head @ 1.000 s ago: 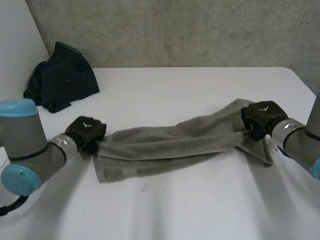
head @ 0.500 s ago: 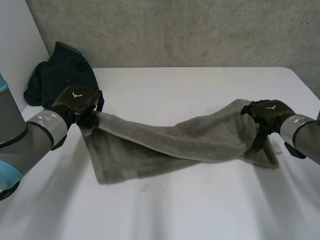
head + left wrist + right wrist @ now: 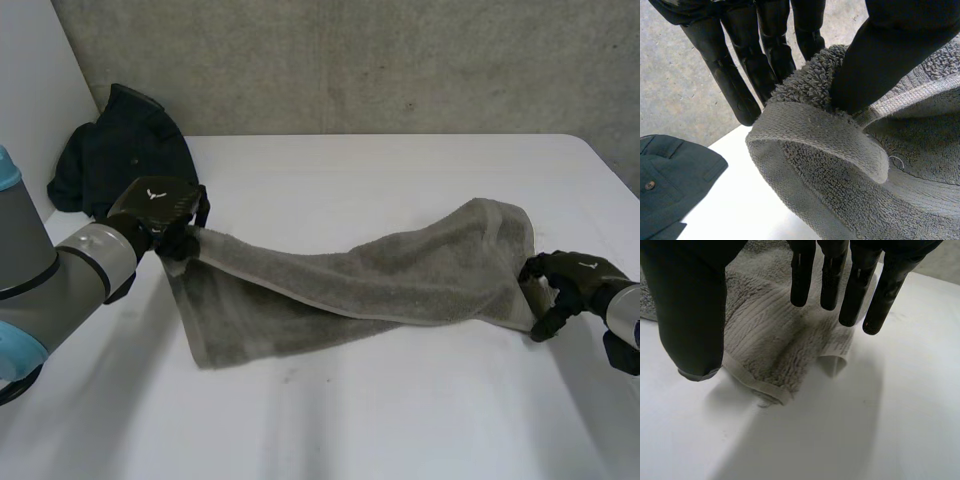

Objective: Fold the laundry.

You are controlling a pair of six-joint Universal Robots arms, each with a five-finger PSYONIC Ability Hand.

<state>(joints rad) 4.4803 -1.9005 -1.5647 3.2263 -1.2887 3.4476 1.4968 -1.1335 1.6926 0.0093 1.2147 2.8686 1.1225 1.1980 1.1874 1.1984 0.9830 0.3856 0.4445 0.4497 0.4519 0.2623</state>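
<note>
right hand (image 3: 572,283): we are hovering it just beside the towel's right end, with the fingers straight, spread from the thumb and gripping nothing.
towel (image 3: 380,280): it is lying across the middle of the table (image 3: 400,430), loosely doubled over lengthwise. its right end is resting on the tabletop at our right fingertips, and its left corner is raised.
left hand (image 3: 158,208): we are pinching that raised corner between thumb and fingers, holding it off the table.
dark garment (image 3: 125,155): it is lying crumpled at the far left corner, well apart from the towel and likely next in line.
risk, dragging: with only one hand gripping, we are judging that a pull will slide the whole towel sideways rather than spread it. the doubled middle could then set a crooked fold.
risk, slipping: our pinch is sitting on a thick rolled hem, so a hard tug could work the terry loose.
hidden: the towel is doubling over itself, so we are not making out where its other corners are lying.
</note>
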